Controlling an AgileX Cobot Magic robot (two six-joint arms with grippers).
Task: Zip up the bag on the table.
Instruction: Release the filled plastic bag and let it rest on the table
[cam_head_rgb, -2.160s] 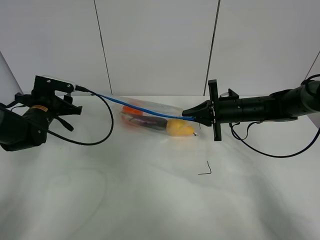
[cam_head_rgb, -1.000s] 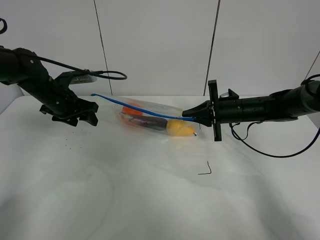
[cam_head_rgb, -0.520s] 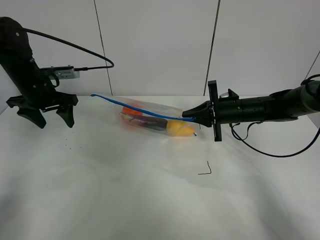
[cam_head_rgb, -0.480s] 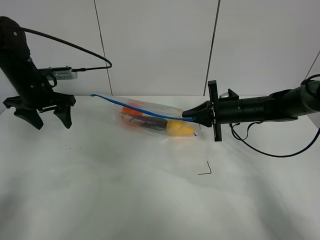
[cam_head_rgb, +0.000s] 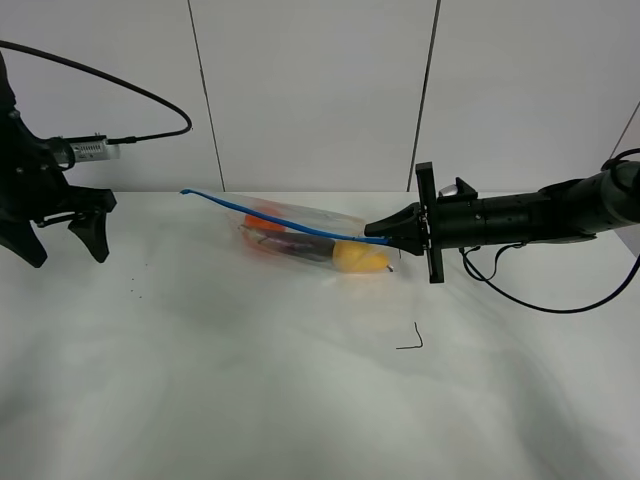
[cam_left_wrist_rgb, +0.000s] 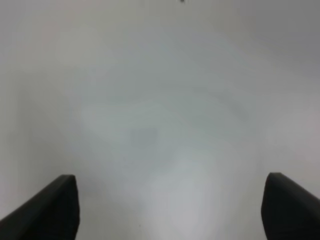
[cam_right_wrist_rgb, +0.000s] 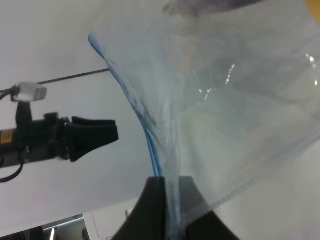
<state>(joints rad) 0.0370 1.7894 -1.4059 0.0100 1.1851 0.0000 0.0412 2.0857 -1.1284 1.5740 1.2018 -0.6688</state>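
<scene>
Exterior high: bag (cam_head_rgb: 300, 238) lies lengthwise left-right, right claw (cam_head_rgb: 384, 229) pinching its zipper end.

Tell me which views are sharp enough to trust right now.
Exterior high: sharp, evenly lit, bag and right tool clear. Left wrist: washed out and blurred, only table and finger tips. Right wrist: bag close, plastic glare, soft focus.

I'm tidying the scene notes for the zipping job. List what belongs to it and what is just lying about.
Belongs to the job:
- the bag, with its blue zipper strip
- the right gripper, fingers shut on the bag's zipper end
- the left gripper, open and clear of the bag
- the table

Just lying about:
- a thin black mark on the table
</scene>
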